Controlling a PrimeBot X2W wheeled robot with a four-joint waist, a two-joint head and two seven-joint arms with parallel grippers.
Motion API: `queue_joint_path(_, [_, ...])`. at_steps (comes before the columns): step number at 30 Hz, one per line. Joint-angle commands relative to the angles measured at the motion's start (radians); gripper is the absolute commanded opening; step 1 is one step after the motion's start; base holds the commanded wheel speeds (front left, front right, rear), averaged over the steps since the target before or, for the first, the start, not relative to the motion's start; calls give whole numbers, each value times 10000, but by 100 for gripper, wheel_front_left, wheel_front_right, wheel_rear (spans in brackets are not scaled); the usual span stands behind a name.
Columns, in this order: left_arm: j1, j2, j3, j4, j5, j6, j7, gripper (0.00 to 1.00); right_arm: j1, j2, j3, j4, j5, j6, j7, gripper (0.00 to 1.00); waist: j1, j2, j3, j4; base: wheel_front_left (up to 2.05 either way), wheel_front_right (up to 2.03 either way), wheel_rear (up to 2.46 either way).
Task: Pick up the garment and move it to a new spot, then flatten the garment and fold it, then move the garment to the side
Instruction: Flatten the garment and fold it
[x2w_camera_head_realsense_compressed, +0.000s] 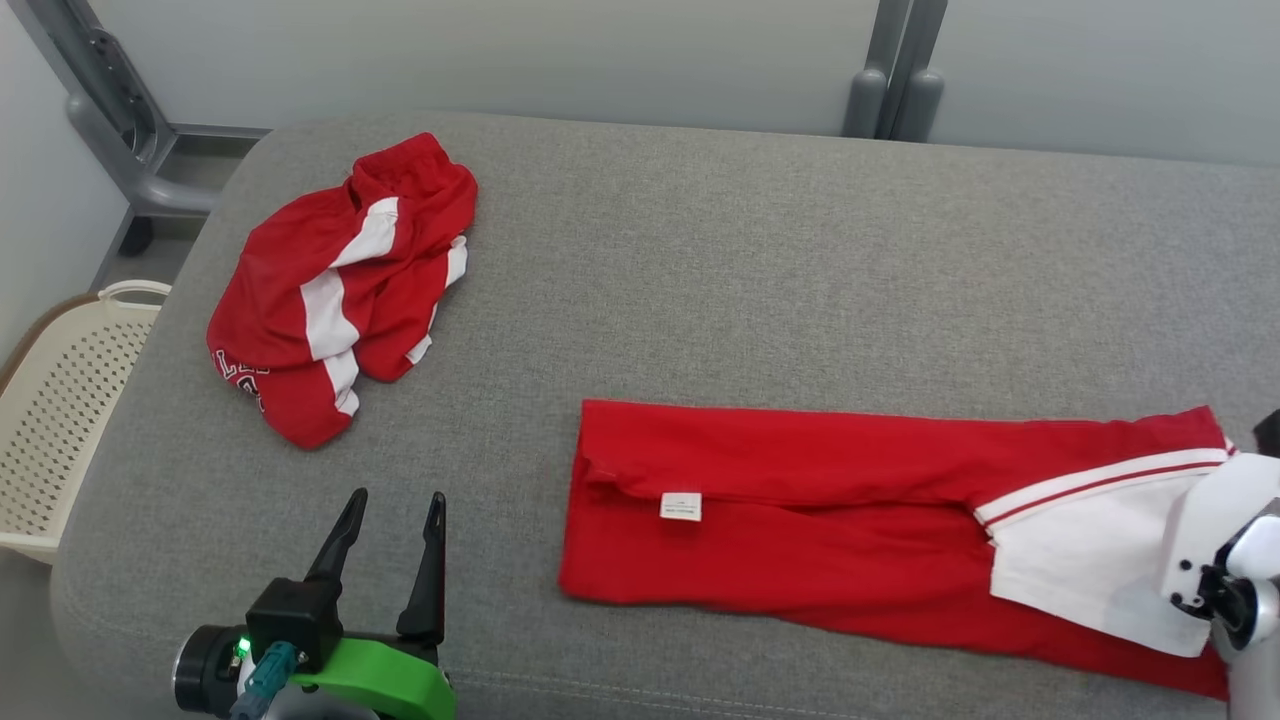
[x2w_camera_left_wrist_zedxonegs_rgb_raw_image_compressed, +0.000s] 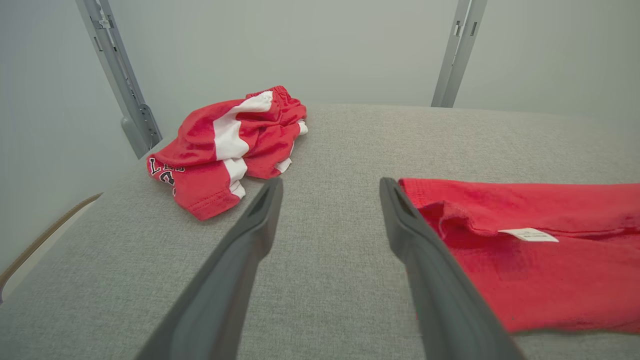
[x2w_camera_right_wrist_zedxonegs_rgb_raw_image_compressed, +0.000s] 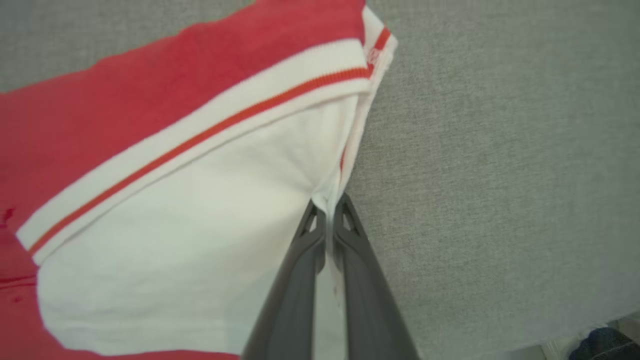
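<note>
A red garment (x2w_camera_head_realsense_compressed: 780, 500) lies folded in a long strip across the near right of the grey padded table (x2w_camera_head_realsense_compressed: 760, 260), a small white label on top. Its right end is a white sleeve with a red stripe (x2w_camera_right_wrist_zedxonegs_rgb_raw_image_compressed: 175, 200). My right gripper (x2w_camera_right_wrist_zedxonegs_rgb_raw_image_compressed: 327, 206) is shut on the white fabric's edge, which is pinched between its fingertips; in the head view its pale wrist (x2w_camera_head_realsense_compressed: 1225, 530) covers that end. My left gripper (x2w_camera_head_realsense_compressed: 397, 497) stands open over bare table left of the garment's left edge (x2w_camera_left_wrist_zedxonegs_rgb_raw_image_compressed: 525, 260), with nothing between its fingers (x2w_camera_left_wrist_zedxonegs_rgb_raw_image_compressed: 260, 210).
A second red-and-white garment (x2w_camera_head_realsense_compressed: 340, 290) lies crumpled at the table's far left, also ahead of my left gripper (x2w_camera_left_wrist_zedxonegs_rgb_raw_image_compressed: 235, 145). A cream perforated basket (x2w_camera_head_realsense_compressed: 60, 400) stands on the floor beyond the table's left edge. Grey metal posts rise behind the table.
</note>
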Motion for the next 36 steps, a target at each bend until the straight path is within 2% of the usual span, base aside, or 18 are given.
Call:
queue_joint_path(1, [78,2,38,-40,86,-43,-30,100,-24,-158,-164,-194,-124,-21,80,0,0,0,31,-22,0,0,0])
queue_joint_path(9, [32,-80,30,-71,125,14,-30,100,-70,-623,-1144,-1288,-692,-19,680,0,0,0,126,-115,0,0,0])
queue_joint_path(15, [-64,-130,2,34,117,-51,-28,100,207,-692,-994,-1797,-986,-19,1054,0,0,0,75,-91,0,0,0])
queue_joint_path(21, [-19,-119,61,104,136,-29,-30,100,495,-434,346,-2380,-339,-18,1619,0,0,0,-21,-116,0,0,0])
queue_joint_path(28, [-179,-52,45,146,185,-76,-30,100,704,-196,2354,-2944,493,-18,2116,0,0,0,-71,-122,0,0,0])
queue_joint_path(36, [-300,-149,-24,228,251,-121,-30,100,-38,61,4377,-2331,1253,-16,1973,0,0,0,-37,-86,0,0,0])
